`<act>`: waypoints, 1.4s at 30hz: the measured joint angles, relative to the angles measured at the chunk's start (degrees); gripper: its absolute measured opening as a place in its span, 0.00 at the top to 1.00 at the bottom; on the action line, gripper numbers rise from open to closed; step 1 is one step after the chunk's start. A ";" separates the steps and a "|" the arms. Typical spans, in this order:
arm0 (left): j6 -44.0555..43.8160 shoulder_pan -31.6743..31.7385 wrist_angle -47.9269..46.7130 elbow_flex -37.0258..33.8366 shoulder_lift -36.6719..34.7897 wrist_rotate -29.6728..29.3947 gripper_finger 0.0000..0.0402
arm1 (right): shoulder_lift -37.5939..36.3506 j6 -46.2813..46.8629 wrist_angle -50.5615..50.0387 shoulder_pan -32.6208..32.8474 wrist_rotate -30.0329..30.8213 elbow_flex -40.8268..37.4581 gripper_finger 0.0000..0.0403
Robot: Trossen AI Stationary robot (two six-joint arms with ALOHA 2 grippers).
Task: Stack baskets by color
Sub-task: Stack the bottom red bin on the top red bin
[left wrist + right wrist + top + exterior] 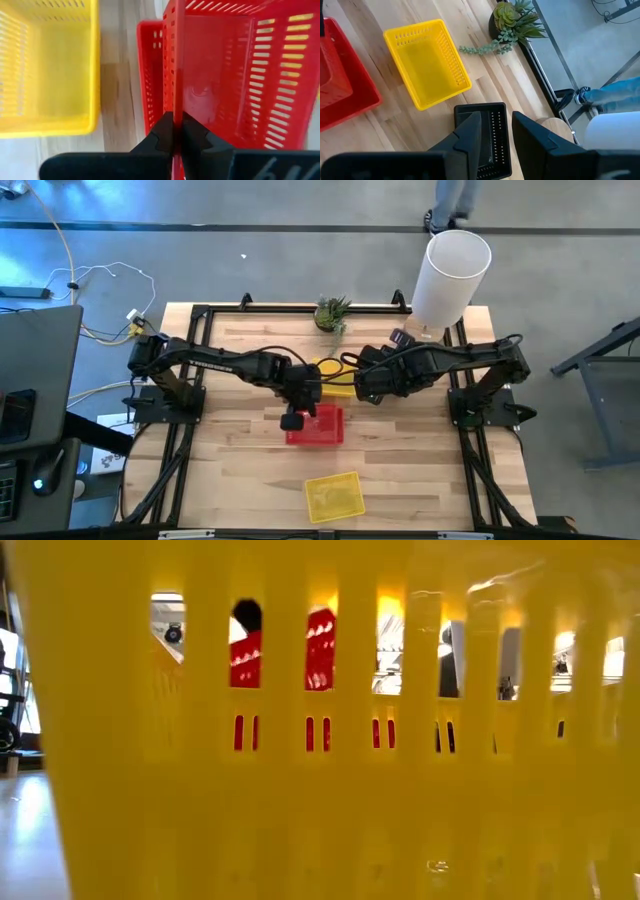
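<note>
Red basket (235, 75) above red basket (150, 75)

Two yellow baskets are counted on the table (230, 470): the front yellow basket (333, 496) near the front edge and the back yellow basket (338, 373) at the middle, toward the back edge. Two red baskets can be made out at the table's centre, the upper red basket (240, 75) over the lower red basket (150, 75); whether a third lies beneath them cannot be told. One black basket (492, 117) shows. There is one green plant (332, 312) at the back edge and one white cylinder (452, 270) at the back right corner. Two arms carry one gripper each, the left gripper (176, 135) and the right gripper (495, 137).
</note>
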 joint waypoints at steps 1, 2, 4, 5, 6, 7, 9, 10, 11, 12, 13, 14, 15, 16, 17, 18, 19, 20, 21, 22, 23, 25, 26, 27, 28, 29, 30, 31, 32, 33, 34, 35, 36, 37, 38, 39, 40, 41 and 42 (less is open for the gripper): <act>-0.01 0.00 -0.48 -0.09 0.05 0.00 1.00 | 0.00 0.00 -0.02 0.00 0.00 0.00 0.76; 0.02 0.01 -0.40 -0.09 0.07 0.02 1.00 | 0.00 0.00 0.01 0.00 0.00 0.00 0.76; 0.02 0.04 0.30 0.06 0.68 0.02 1.00 | 0.02 0.00 0.01 0.00 0.00 0.00 0.76; 0.07 0.13 0.00 -0.02 0.95 0.02 1.00 | 0.02 0.00 -0.01 0.00 0.00 0.00 0.76; 0.41 0.17 -0.50 -0.13 1.01 0.00 1.00 | 0.02 0.00 -0.02 0.00 0.00 0.00 0.76; 0.83 0.17 -0.29 -0.13 1.01 0.02 1.00 | 0.02 0.00 0.00 0.00 0.00 0.00 0.76; 1.27 0.18 0.36 0.00 1.03 0.04 1.00 | 0.02 0.00 0.00 0.00 0.00 0.00 0.76; 1.30 0.20 0.13 -0.02 1.13 0.07 1.00 | 0.02 0.00 -0.02 0.00 0.00 0.00 0.76; 1.18 0.21 -0.02 -0.02 1.17 0.06 1.00 | 0.02 0.00 -0.02 0.00 0.00 0.00 0.76; 0.94 0.22 0.02 -0.02 1.19 0.04 1.00 | 0.02 0.00 -0.02 0.00 0.00 0.00 0.76; 0.81 0.20 0.02 -0.02 1.19 0.04 1.00 | 0.02 0.00 -0.02 0.00 0.00 0.00 0.76; 0.60 0.20 -0.02 -0.02 1.17 0.07 1.00 | 0.02 0.00 -0.02 0.00 0.00 0.00 0.76; 0.60 0.20 -0.08 -0.02 1.17 0.04 1.00 | 0.02 0.00 -0.02 0.00 0.00 0.00 0.76; 0.67 0.20 -0.13 -0.02 1.17 0.04 1.00 | 0.02 0.00 -0.02 0.00 0.00 0.00 0.76; 0.91 0.20 -0.08 -0.02 1.18 0.04 1.00 | 0.02 0.00 -0.02 0.00 0.00 0.00 0.76; 1.25 0.20 -0.09 -0.02 1.17 0.05 1.00 | 0.02 0.00 -0.02 0.00 0.00 0.00 0.76; 1.51 0.20 -0.13 -0.02 1.17 0.04 1.00 | 0.02 0.00 -0.02 0.00 0.00 0.00 0.76; 1.53 0.20 -0.12 -0.02 1.18 0.04 1.00 | 0.02 0.00 -0.02 0.00 0.00 0.00 0.76; 1.53 0.20 -0.09 -0.02 1.19 0.04 0.99 | 0.02 0.00 -0.02 0.00 0.00 0.00 0.76; 1.53 0.20 -0.10 -0.02 1.17 0.04 0.99 | 0.02 0.00 -0.02 0.00 0.00 0.00 0.76; 1.53 0.20 -0.11 -0.02 1.19 0.04 0.98 | 0.02 0.00 -0.02 0.00 0.00 0.00 0.76; 1.54 0.20 -0.09 -0.02 1.17 0.04 0.96 | 0.02 0.00 -0.02 0.00 0.00 0.00 0.76; 1.54 0.20 -0.09 -0.02 1.18 0.04 0.95 | 0.02 0.01 -0.02 0.00 0.00 0.00 0.76; 1.54 0.20 -0.10 -0.02 1.17 0.04 0.94 | 0.02 0.00 -0.02 0.00 0.00 0.00 0.76; 1.55 0.20 -0.10 -0.02 1.17 0.04 0.92 | 0.02 0.00 -0.02 0.00 0.00 0.00 0.76; 1.53 0.20 -0.08 -0.02 1.17 0.04 0.91 | 0.02 0.00 -0.02 0.00 0.00 0.00 0.76; 1.55 0.20 -0.09 -0.02 1.18 0.04 0.89 | 0.02 0.00 -0.02 0.00 0.00 0.00 0.76; 1.55 0.20 -0.09 -0.02 1.17 0.04 0.88 | 0.02 0.00 -0.02 0.00 0.00 0.00 0.76; 1.53 0.20 -0.07 -0.02 1.17 0.04 0.86 | 0.02 0.00 -0.02 0.00 0.00 0.00 0.76; 1.53 0.20 -0.07 -0.02 1.17 0.04 0.85 | 0.02 0.00 -0.02 0.00 0.00 0.00 0.76; 1.53 0.20 -0.07 -0.02 1.17 0.04 0.83 | 0.02 0.00 -0.02 0.00 -0.02 0.00 0.76; 1.55 0.20 -0.07 -0.02 1.17 0.04 0.82 | 0.02 0.00 -0.02 0.00 -0.02 0.00 0.76; 1.54 0.20 -0.05 -0.02 1.17 0.00 0.81 | 0.02 0.00 -0.02 0.00 -0.02 0.00 0.76; 1.55 0.20 0.00 -0.02 1.17 -0.14 0.80 | 0.02 0.00 -0.02 0.00 -0.02 0.00 0.76; 1.55 0.20 0.04 -0.02 1.17 -0.44 0.79 | 0.02 0.00 -0.02 0.00 -0.02 0.00 0.76; 1.55 0.20 0.08 -0.02 1.17 -0.49 0.78 | 0.02 0.00 -0.02 0.00 -0.02 0.00 0.76; 1.57 0.20 0.13 -0.02 1.17 -0.51 0.78 | 0.02 0.00 -0.02 0.00 -0.02 0.00 0.76; 1.57 0.20 0.13 -0.02 1.17 -0.50 0.77 | 0.02 0.00 -0.02 0.00 -0.02 0.00 0.76; 1.55 0.20 0.13 -0.03 1.17 -0.51 0.77 | 0.02 0.01 -0.02 0.00 -0.02 0.00 0.76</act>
